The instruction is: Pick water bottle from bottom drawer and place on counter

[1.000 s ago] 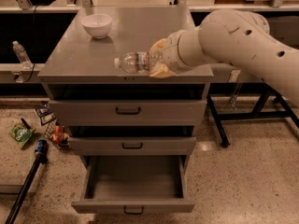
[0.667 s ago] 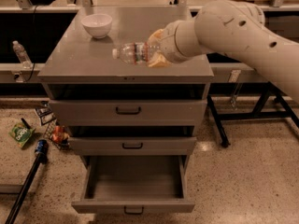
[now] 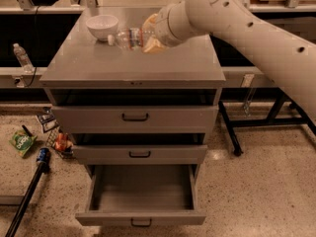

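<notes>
My gripper (image 3: pixel 148 36) is over the counter (image 3: pixel 133 65), near its back middle, shut on the water bottle (image 3: pixel 127 37). The bottle lies sideways in the fingers, its white cap pointing left toward the white bowl (image 3: pixel 102 26), its reddish label band just left of the yellowish fingers (image 3: pixel 154 44). It is held just above the grey top. The bottom drawer (image 3: pixel 142 196) stands pulled out below, and its inside looks bare.
A paler clear bottle (image 3: pixel 21 57) stands on the ledge at the left. Snack bags (image 3: pixel 22 143) and a small can (image 3: pixel 61 142) lie on the floor left of the cabinet, beside a black pole (image 3: pixel 29 194). A black table leg (image 3: pixel 229 132) stands to the right.
My arm has carried the water bottle back and to the left over the counter, closer to the white bowl. The drawer has stayed open.
</notes>
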Controlling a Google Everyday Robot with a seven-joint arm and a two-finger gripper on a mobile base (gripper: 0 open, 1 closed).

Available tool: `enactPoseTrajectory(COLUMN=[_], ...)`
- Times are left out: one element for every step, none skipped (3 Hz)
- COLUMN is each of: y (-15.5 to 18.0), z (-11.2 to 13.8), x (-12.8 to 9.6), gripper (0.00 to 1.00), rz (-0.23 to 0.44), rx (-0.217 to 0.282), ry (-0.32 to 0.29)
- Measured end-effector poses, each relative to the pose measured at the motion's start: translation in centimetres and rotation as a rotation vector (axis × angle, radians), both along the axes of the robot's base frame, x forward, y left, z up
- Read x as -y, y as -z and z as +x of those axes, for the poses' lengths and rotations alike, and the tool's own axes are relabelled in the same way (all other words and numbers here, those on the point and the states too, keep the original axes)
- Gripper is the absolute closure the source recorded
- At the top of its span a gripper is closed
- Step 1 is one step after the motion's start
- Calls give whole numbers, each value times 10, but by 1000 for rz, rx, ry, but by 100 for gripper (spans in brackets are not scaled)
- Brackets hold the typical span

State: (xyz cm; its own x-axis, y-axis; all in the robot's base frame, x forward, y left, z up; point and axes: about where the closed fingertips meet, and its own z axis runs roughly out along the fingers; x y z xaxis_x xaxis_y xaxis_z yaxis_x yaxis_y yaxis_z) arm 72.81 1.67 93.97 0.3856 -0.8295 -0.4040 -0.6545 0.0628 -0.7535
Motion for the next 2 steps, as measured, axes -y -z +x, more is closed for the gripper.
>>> enactPoseTrajectory(y=[9, 23], z=[30, 49], x=[-10, -12], gripper=[100, 100], rz=[36, 68], rx=[-64, -146], ry=[-19, -18])
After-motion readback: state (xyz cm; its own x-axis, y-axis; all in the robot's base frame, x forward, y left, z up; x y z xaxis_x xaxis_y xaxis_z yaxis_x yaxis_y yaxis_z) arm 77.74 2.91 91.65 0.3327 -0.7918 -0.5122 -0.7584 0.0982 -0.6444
